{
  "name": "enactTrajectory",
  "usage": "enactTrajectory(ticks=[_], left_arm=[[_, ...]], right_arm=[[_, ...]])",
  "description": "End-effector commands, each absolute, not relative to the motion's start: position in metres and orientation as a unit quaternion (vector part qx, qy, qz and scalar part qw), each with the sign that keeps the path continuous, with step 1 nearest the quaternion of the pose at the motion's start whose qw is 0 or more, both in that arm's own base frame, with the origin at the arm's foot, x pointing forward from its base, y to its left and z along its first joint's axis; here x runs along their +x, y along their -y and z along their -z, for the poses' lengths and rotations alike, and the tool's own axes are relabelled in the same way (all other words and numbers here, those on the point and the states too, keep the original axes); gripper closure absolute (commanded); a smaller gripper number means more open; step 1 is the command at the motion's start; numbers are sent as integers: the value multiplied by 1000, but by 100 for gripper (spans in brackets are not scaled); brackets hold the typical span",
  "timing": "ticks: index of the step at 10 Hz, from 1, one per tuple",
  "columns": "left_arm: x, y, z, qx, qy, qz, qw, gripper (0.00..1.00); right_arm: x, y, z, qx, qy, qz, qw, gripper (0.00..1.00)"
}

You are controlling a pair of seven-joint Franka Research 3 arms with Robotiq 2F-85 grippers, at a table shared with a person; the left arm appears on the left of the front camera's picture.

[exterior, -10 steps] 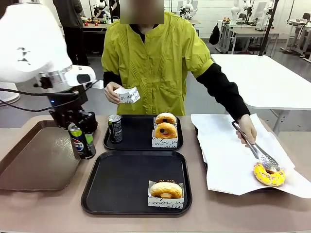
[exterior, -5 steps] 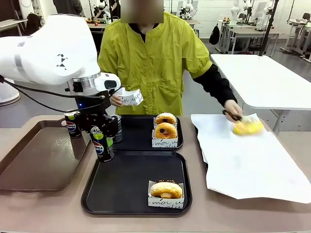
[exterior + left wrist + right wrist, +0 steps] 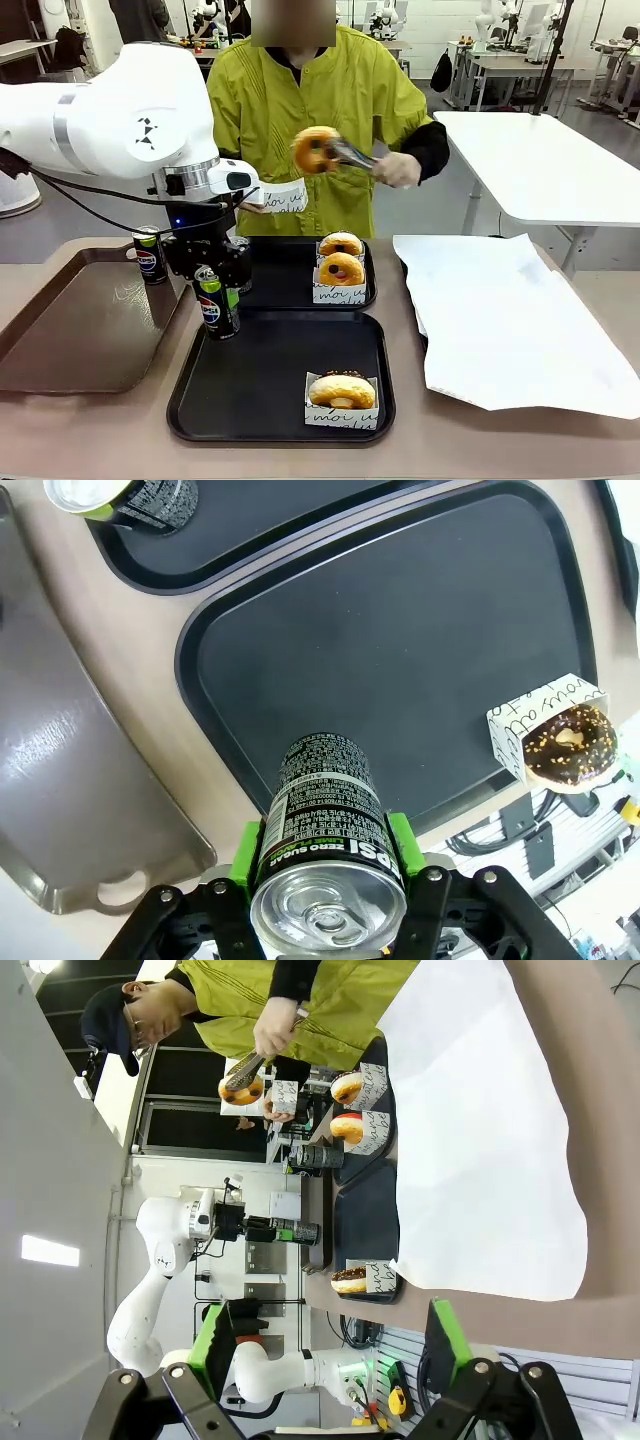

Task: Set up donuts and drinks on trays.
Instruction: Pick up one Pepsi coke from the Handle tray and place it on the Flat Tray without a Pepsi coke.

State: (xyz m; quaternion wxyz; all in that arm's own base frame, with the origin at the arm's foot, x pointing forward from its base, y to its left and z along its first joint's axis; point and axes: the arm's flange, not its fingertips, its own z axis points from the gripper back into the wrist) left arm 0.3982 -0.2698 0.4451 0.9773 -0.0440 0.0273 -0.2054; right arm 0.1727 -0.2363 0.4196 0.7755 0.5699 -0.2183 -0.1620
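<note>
While left claw (image 3: pixel 217 290) holds can (image 3: pixel 215 304) | near tray (image 3: pixel 250 400): one sleeved donut (image 3: pixel 341 389)

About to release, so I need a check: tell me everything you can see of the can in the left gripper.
The soda can is a slim black Pepsi Zero Sugar can with a green top band, a round red-white-blue logo and an unopened silver lid with its tab in place. It stands upright, clamped between the green pads of the left gripper, at the far-left corner of the near black tray. Whether its base touches the tray floor cannot be told. Nothing else touches it.
</note>
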Motion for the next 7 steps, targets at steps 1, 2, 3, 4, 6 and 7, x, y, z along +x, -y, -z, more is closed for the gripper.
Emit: enactTrajectory(ticks=[1,2,3,4,6,7], left_arm=[[399,270,-443,-44,-29,205,977,41],[410,271,-435,-63,-28,197,978,41],[419,274,-433,-62,-23,198,978,41],[422,278,-431,-58,-15,200,978,41],[425,280,-417,-46,-20,192,980,41],[430,279,-413,-43,-32,196,979,41]], right_arm=[[172,235,-420,574,224,157,772,0],[172,235,-420,574,224,157,772,0],[172,235,-420,574,224,157,772,0],[172,235,-420,574,224,157,772,0],[172,235,-420,574,224,157,772,0],[172,235,-420,574,224,157,772,0]])
